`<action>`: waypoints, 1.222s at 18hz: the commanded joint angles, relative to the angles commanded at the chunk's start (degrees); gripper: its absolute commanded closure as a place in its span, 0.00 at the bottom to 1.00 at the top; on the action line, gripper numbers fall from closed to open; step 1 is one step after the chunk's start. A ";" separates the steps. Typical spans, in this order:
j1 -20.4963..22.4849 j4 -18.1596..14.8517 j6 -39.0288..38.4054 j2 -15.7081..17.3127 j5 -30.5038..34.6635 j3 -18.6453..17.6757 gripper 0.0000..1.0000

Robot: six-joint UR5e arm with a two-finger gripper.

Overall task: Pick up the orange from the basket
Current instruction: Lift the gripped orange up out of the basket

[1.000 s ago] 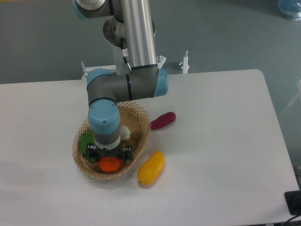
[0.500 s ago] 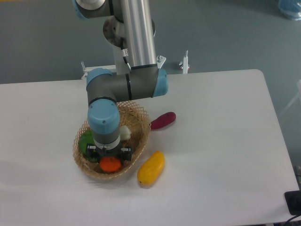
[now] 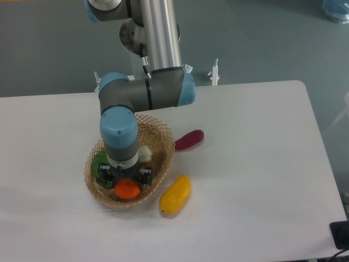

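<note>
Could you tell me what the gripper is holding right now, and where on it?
The gripper grips the orange by its opposite sides, over the basket.

Occlusion findings, single fixed view. The arm [image 3: 143, 95] runs out of the picture at the top edge; its base is not visible. The wrist housing covers the middle of the basket [image 3: 161, 137], hiding the basket floor there. The tool [image 3: 126, 182] is seen from above only: its fingertips are masked by its own body and by the orange [image 3: 126, 189], so contact with the fruit cannot be confirmed. The top of the orange is covered by the tool. A green item [image 3: 98, 165] and a pale item [image 3: 144, 154] in the basket are each partly covered by the wrist; neither can be identified. A blue object [image 3: 336, 8] is cut off at the upper right corner, a dark object [image 3: 340, 234] at the lower right edge.
</note>
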 joint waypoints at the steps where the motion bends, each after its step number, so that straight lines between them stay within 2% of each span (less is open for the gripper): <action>1: 0.18 -0.17 0.61 0.44 0.09 0.61 0.22; 3: 0.97 -0.18 2.46 1.23 0.18 1.32 0.22; 10: 5.62 -0.61 18.79 5.45 0.09 1.58 0.22; 13: 9.48 -6.83 29.15 7.64 0.00 4.03 0.22; 16: 12.21 -10.71 33.12 7.92 -0.97 6.85 0.22; 18: 13.71 -12.38 37.08 7.92 -1.05 8.17 0.22; 22: 13.89 -13.01 37.27 7.92 -1.05 8.88 0.22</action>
